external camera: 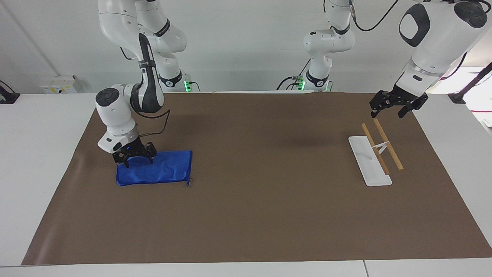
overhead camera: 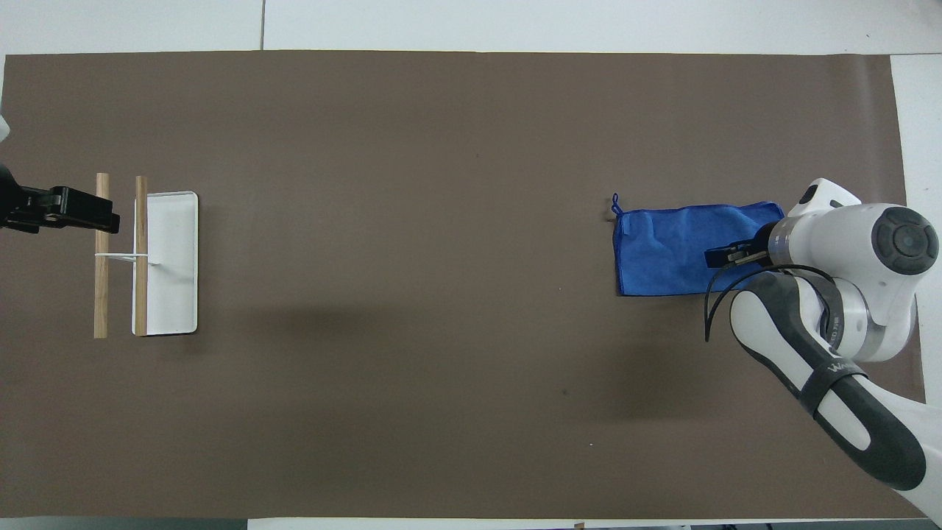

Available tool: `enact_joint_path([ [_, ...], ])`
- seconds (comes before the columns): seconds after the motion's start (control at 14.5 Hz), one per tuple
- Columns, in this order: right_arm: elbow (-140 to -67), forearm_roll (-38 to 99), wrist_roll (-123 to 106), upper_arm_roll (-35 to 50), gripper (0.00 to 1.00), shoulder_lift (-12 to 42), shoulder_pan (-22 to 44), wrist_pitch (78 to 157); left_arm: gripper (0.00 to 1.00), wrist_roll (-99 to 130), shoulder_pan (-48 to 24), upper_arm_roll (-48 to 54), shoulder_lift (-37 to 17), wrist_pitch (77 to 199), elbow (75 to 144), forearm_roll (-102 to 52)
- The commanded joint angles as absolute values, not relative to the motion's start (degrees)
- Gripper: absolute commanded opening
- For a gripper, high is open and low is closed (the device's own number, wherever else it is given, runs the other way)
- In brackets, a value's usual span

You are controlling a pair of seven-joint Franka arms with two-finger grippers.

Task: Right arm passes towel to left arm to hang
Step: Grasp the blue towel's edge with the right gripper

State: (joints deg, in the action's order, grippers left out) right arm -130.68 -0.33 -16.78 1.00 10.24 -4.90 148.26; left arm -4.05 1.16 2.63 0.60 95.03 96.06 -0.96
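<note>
Blue towel (external camera: 153, 168), flat on the brown mat toward the right arm's end of the bench; that end partly covered from above by the right gripper (external camera: 134, 158), jaws spread, tips at the cloth, contact uncertain. Left gripper (external camera: 394, 106), jaws spread, empty, waits over the rack (external camera: 374, 154).

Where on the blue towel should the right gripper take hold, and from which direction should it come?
Probably the towel's edge toward the right arm's end of the table, from straight above. The towel lies flat, so open fingers must pinch it up; the right gripper is open over that end.
</note>
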Motion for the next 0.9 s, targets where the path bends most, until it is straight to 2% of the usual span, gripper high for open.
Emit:
enact_joint_path([
  [0.0,-131.0,1.6,-19.8,1.5,0.54,10.6,-4.7,149.2,1.0,-4.4,1.6,2.8,1.2,94.4,96.2,0.2],
  [0.07,-130.9,1.6,-20.6,1.5,0.03,10.6,-4.7,148.9,1.0,-4.4,1.6,2.8,1.2,94.4,96.2,0.2],
  [0.14,-130.9,1.6,-20.7,1.5,0.0,10.6,-4.7,148.5,1.0,-4.4,1.6,2.8,1.2,94.4,96.2,0.2],
  [0.62,-128.7,1.7,-19.4,1.5,0.0,10.1,-3.0,142.0,1.0,-4.4,1.6,2.8,1.2,94.4,96.2,0.2],
  [0.83,-124.8,1.7,-15.7,1.5,0.0,9.0,-1.2,134.8,1.0,-4.4,1.6,2.8,1.2,94.5,96.2,0.2],
])
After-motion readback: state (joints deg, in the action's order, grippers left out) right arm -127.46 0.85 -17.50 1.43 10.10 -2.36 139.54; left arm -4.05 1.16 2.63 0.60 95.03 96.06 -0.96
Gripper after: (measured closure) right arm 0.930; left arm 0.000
